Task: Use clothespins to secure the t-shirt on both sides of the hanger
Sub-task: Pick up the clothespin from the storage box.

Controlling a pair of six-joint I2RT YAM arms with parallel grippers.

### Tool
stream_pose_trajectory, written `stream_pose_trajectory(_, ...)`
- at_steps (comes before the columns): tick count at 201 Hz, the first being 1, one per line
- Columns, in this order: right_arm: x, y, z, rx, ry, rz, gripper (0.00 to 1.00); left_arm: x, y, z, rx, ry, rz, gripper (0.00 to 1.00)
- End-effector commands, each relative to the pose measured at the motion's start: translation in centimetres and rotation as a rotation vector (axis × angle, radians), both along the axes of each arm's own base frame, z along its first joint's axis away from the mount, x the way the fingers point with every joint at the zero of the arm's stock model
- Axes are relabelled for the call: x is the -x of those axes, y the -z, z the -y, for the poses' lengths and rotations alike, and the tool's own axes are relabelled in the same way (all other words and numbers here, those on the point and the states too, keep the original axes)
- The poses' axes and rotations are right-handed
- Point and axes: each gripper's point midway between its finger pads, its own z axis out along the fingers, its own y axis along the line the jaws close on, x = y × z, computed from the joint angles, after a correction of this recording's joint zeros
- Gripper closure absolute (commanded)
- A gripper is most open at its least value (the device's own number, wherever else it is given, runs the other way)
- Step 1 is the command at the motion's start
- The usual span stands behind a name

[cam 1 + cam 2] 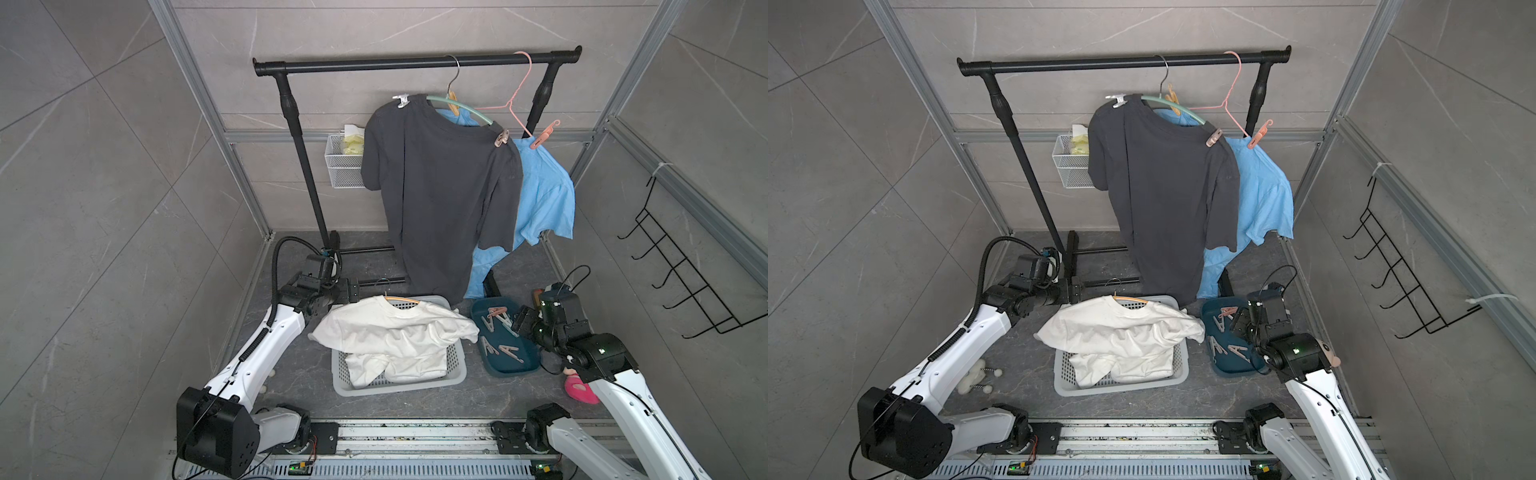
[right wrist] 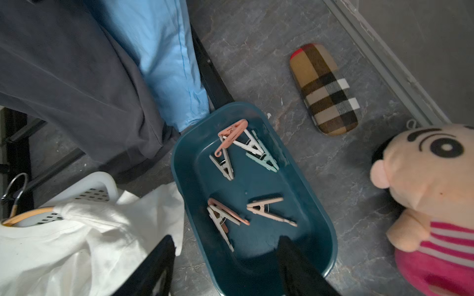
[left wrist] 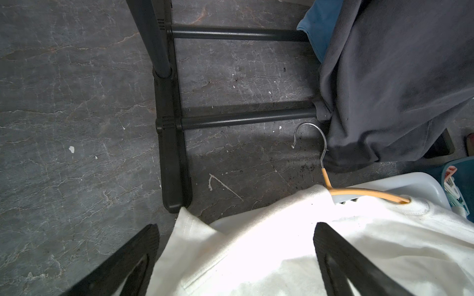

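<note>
Left gripper [image 3: 236, 229] has its fingers spread wide with nothing pinched between them, hovering right over the white t-shirt [image 3: 269, 251], which is slumped across the grey basket [image 1: 399, 388]. A bit ahead of its fingertips and off to one side, the orange hanger [image 3: 366, 191] pokes out of the collar, with its metal hook pointing out over the floor. Right gripper [image 2: 225, 241] is apart too and holding nothing, moving over the near end of the teal tray [image 2: 318, 225]. The clothespins [image 2: 266, 208] are lying loose in that tray just in front of its fingers: a pink and grey pair closest, a tan one next to those, then a little heap of pink, white, mint and grey ones further out. Past the tray from that gripper hangs a dark t-shirt [image 1: 440, 187] on the rack [image 1: 415, 62], with a pale clip [image 1: 401, 101] on one shoulder and a pinkish clip [image 1: 501, 138] on the other. A plush toy [image 2: 431, 192] and a plaid case [image 2: 324, 89] sit on the floor off to the right gripper's side.
</note>
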Motion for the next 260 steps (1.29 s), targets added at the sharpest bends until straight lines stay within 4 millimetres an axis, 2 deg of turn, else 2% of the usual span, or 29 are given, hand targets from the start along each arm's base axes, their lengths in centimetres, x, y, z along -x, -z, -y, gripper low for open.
stream_pose_trajectory(1,0.2,1.5,-0.1,-0.037,0.035,-0.019,0.34,-0.2,-0.1,1.0,0.034,0.023,-0.03,0.04)
stream_pose_trajectory(31,0.1,4.2,-0.5,-0.078,0.058,-0.049,0.37,-0.1,0.4,1.6,0.06,0.036,-0.07,0.06)
stream_pose_trajectory(66,0.9,7.9,-1.0,-0.104,0.066,-0.135,0.41,-0.4,1.2,0.9,0.03,-0.016,-0.096,0.11)
stream_pose_trajectory(102,0.8,9.8,-1.1,-0.12,0.088,-0.147,0.44,-0.4,1.6,1.0,0.034,-0.014,-0.124,0.13)
stream_pose_trajectory(136,-0.9,11.2,-1.5,-0.119,0.089,-0.156,0.46,-0.4,1.7,0.9,0.019,-0.012,-0.118,0.14)
stream_pose_trajectory(158,-2.9,11.6,-2.2,-0.116,0.067,-0.136,0.46,-0.6,1.9,0.4,-0.005,-0.026,-0.113,0.14)
stream_pose_trajectory(181,-5.2,11.7,-2.1,-0.056,0.035,-0.105,0.47,-0.6,1.9,0.2,-0.017,-0.026,-0.112,0.14)
stream_pose_trajectory(205,-6.9,12.8,-1.9,0.016,0.027,-0.144,0.49,-0.5,1.9,0.6,-0.002,-0.012,-0.115,0.15)
stream_pose_trajectory(260,-9.4,14.1,-1.4,0.081,0.055,-0.147,0.54,-0.5,1.7,0.6,-0.007,-0.004,-0.102,0.15)
